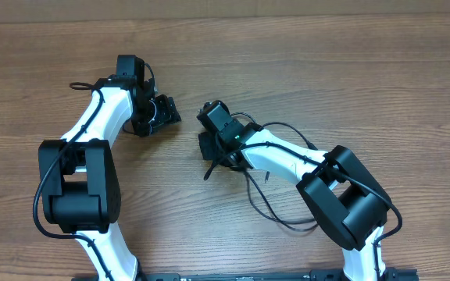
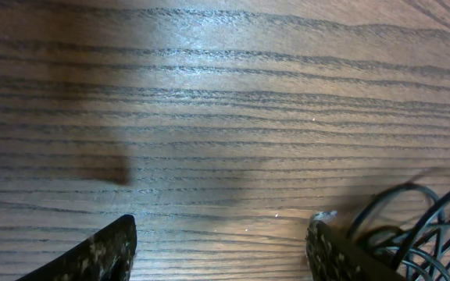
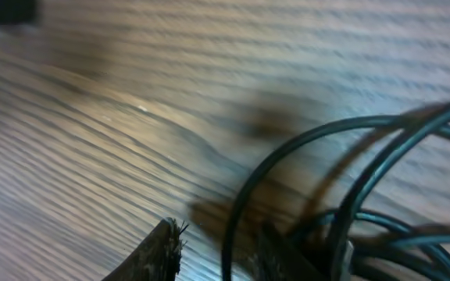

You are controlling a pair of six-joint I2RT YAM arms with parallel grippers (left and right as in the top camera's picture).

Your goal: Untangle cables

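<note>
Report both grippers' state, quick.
Left gripper: open, holding nothing.
Right gripper: partly closed, holding nothing.

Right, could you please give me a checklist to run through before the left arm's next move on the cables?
1. Left pincer open, nothing between its fingers: ok.
2. Cables lined up inside the left gap: not ok, they lie beside one finger, outside it.
3. Right pincer gripping the cables: not ok; a cord crosses its gap, but the fingers are not closed on it.
4. Loops separated: not ok, several cross.
5. Pincers apart from each other: ok.
</note>
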